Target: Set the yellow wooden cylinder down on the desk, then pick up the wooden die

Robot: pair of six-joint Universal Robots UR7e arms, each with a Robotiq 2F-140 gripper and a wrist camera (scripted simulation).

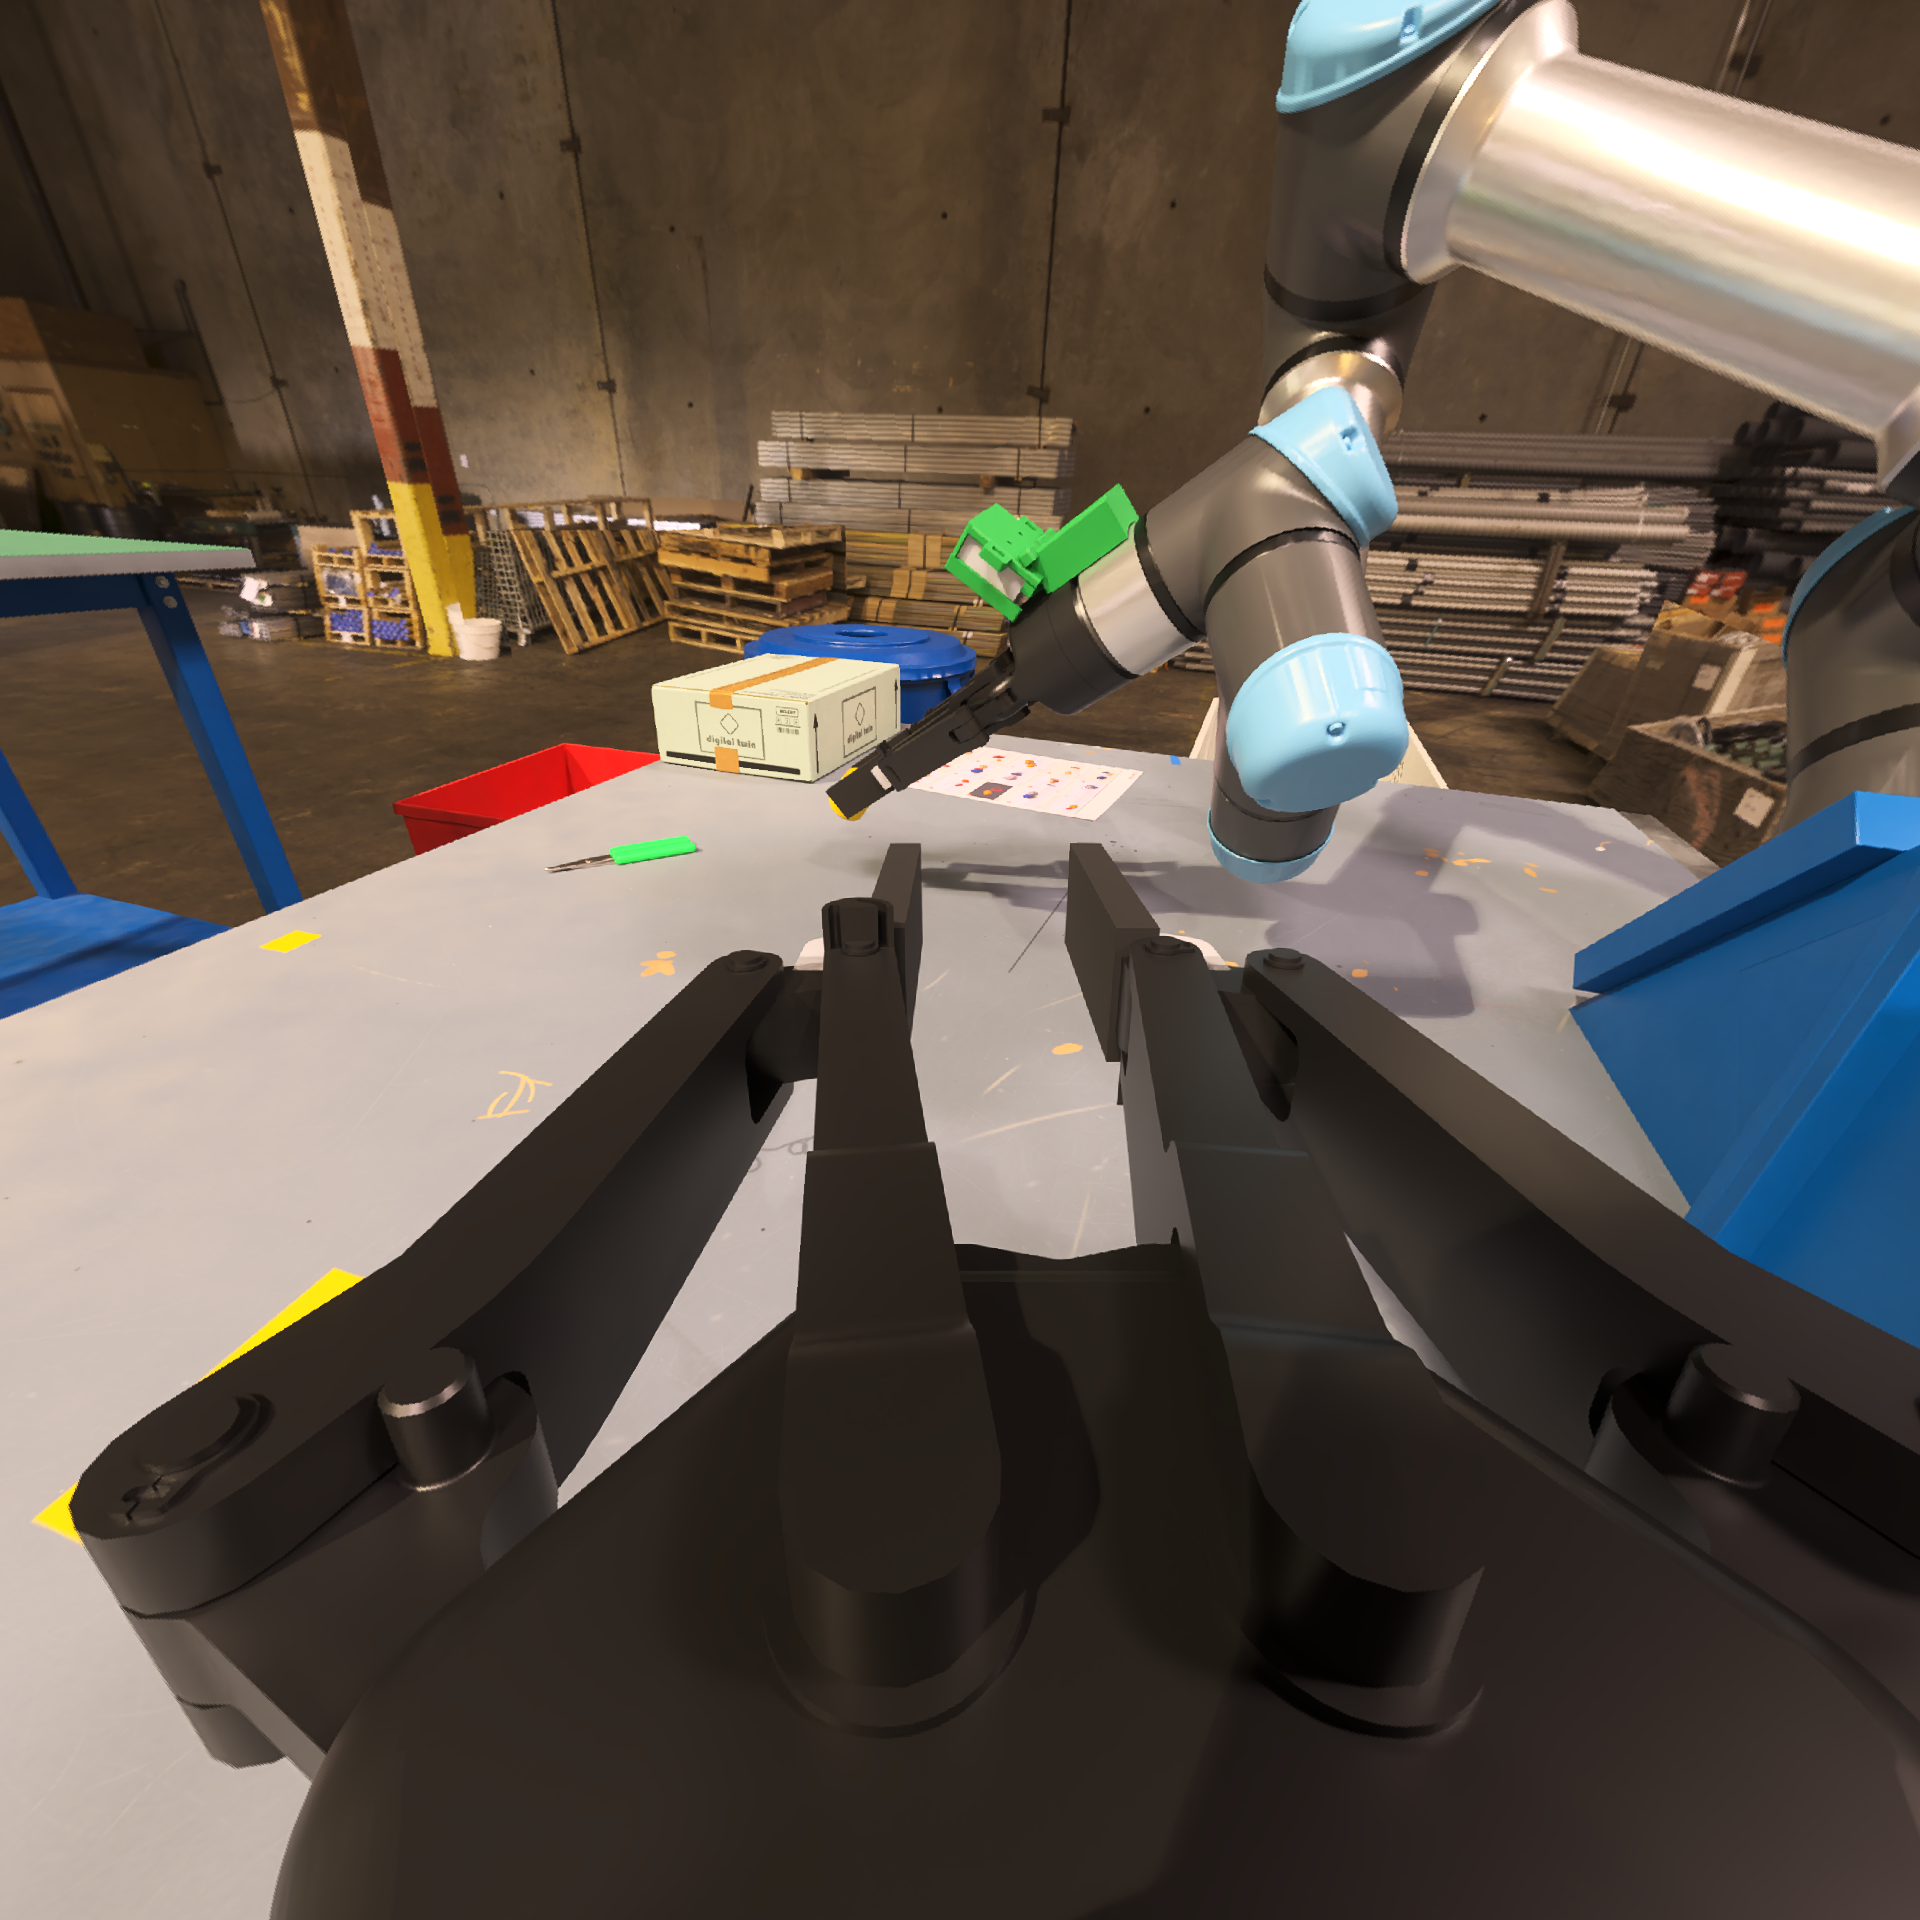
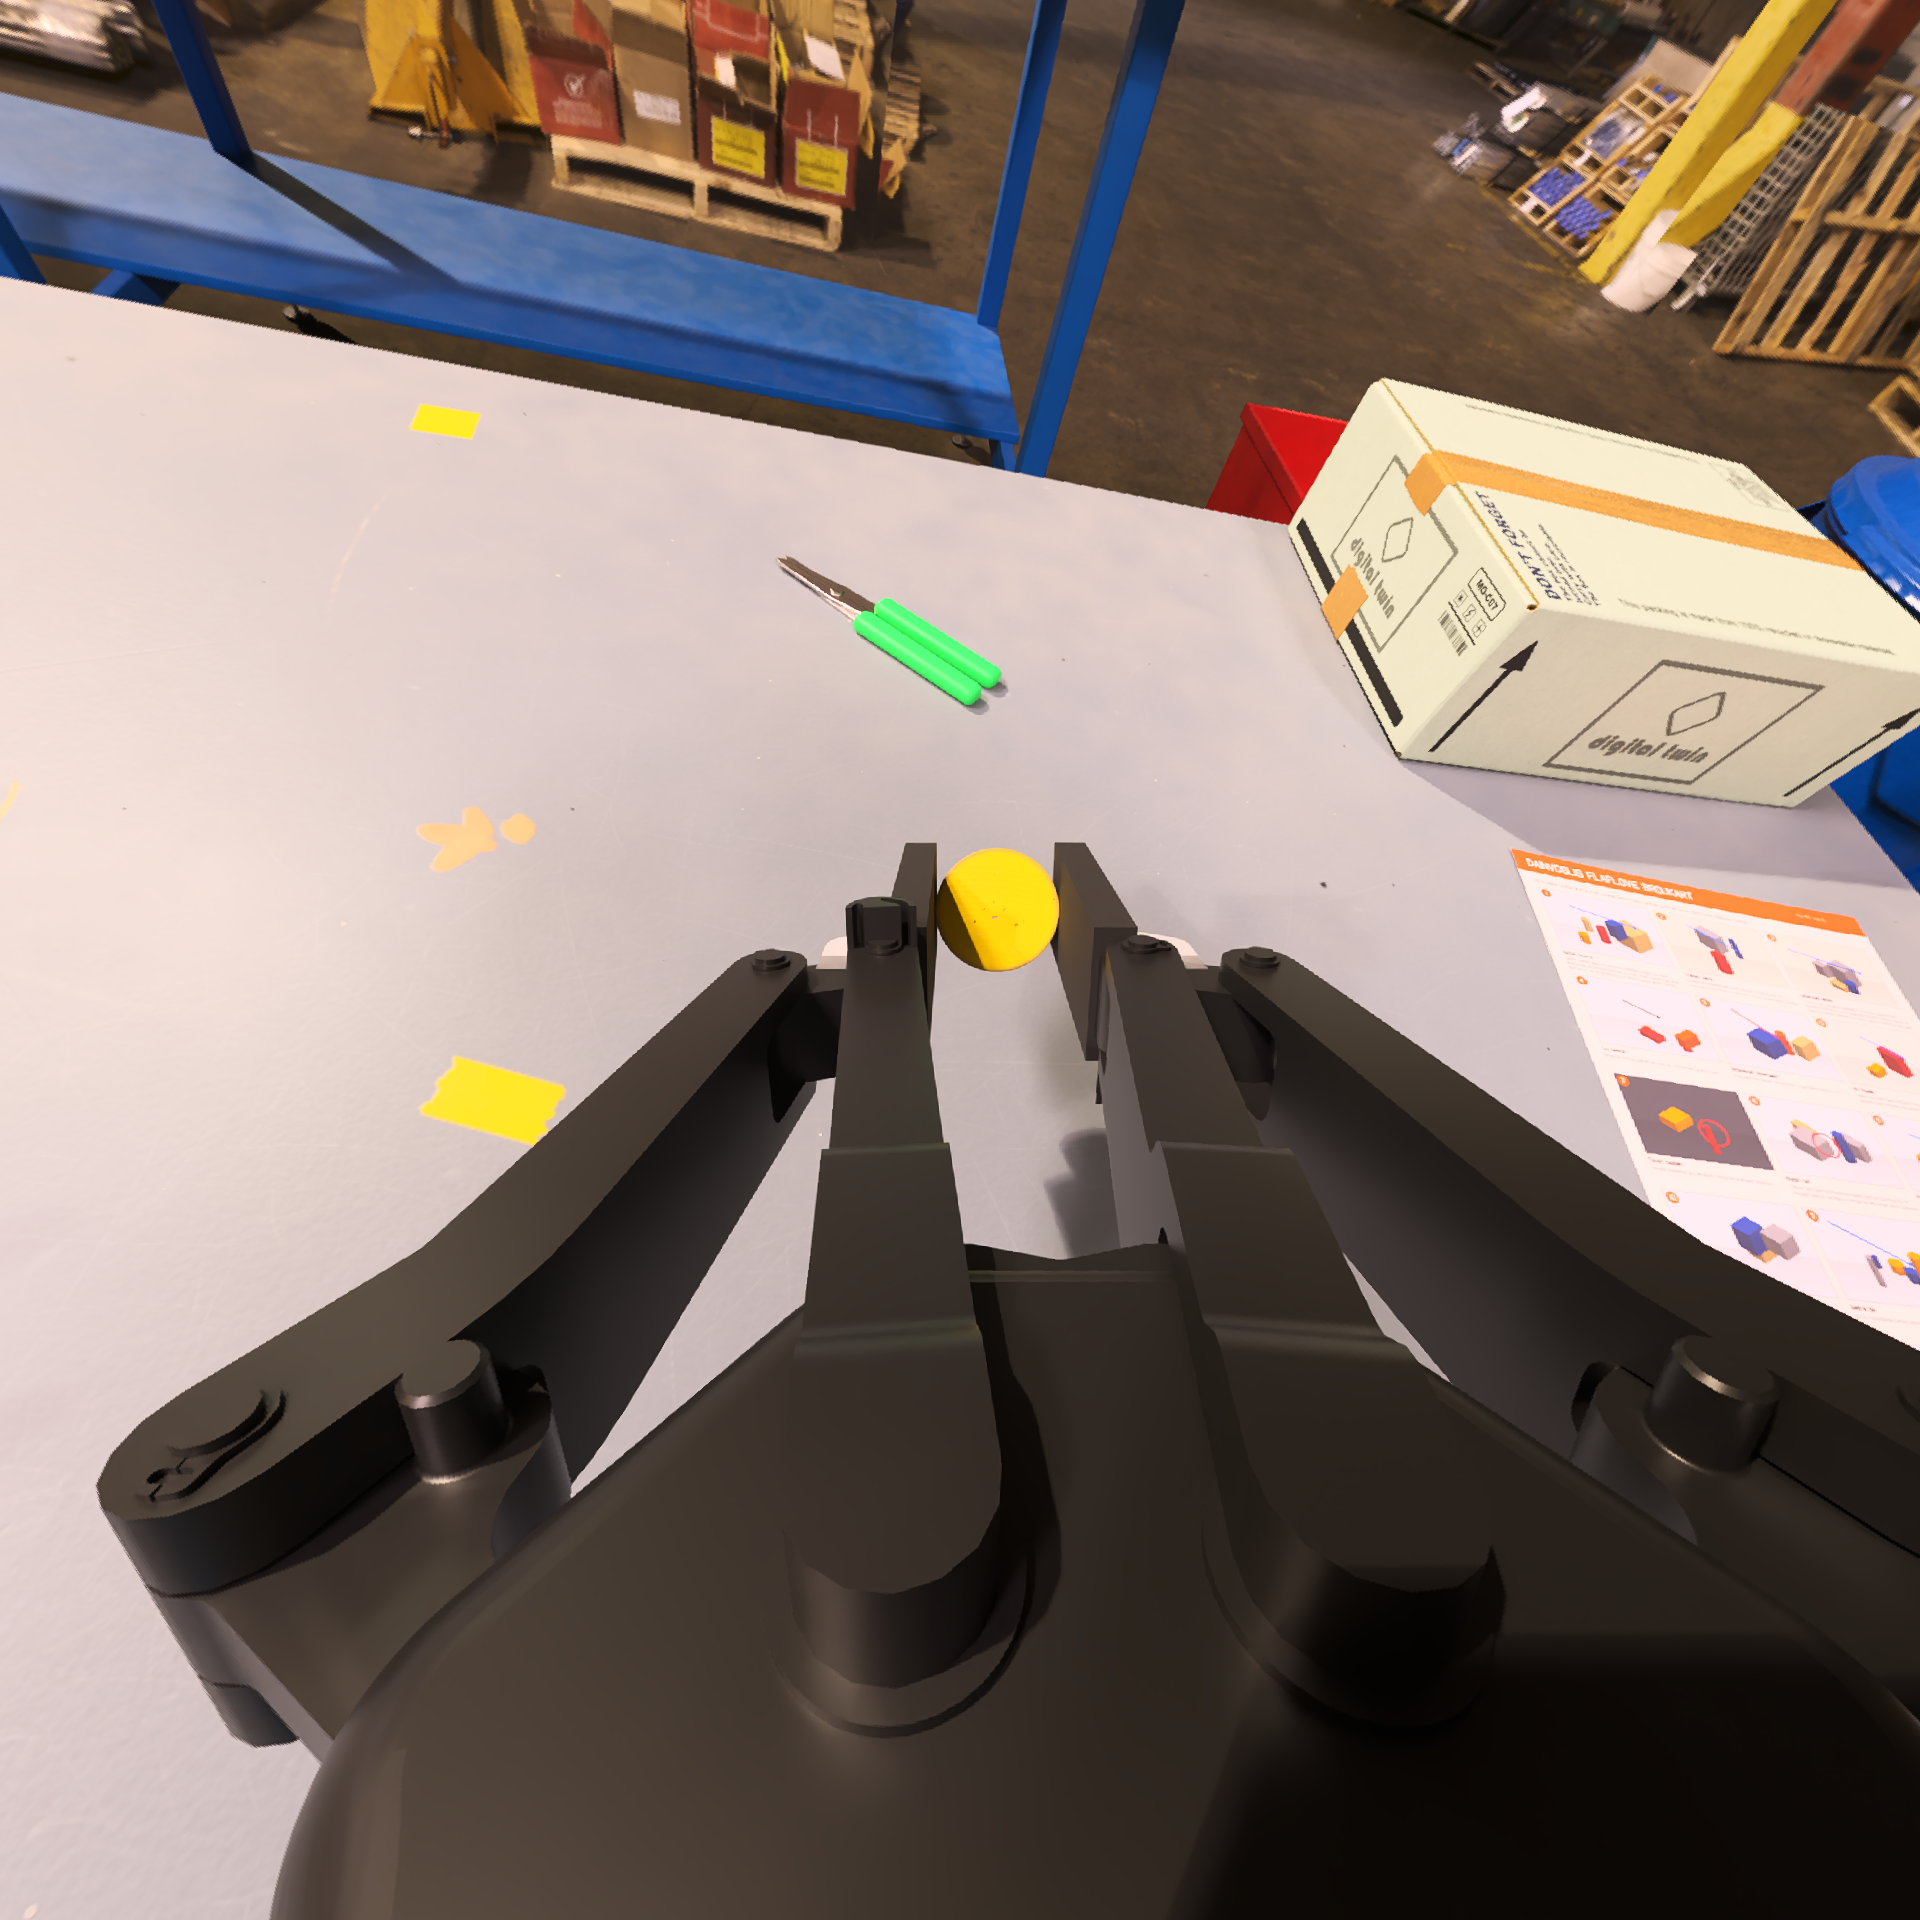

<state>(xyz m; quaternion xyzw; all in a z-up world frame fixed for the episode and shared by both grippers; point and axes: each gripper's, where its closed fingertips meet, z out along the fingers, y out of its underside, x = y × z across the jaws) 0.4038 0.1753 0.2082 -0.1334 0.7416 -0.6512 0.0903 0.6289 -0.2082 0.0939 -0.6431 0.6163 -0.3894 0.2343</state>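
My right gripper [image 2: 995, 868] is shut on the yellow wooden cylinder [image 2: 997, 914], whose round end face shows between the fingertips. It hangs over the grey desk [image 2: 520, 675]. In the left wrist view the right gripper [image 1: 854, 798] points down at a slant near the desk's far side, with a sliver of the yellow cylinder [image 1: 850, 814] at its tip, just above the surface. My left gripper [image 1: 992, 883] is open and empty, low over the middle of the desk [image 1: 312, 1091]. No wooden die shows in either view.
A green-handled tool [image 2: 914, 639] lies on the desk, also in the left wrist view [image 1: 639, 852]. A cardboard box [image 2: 1590, 613] and a printed sheet [image 2: 1745, 1060] sit at the far side. A red bin [image 1: 509, 795] stands beyond the edge, a blue bin [image 1: 1787, 1039] at the right.
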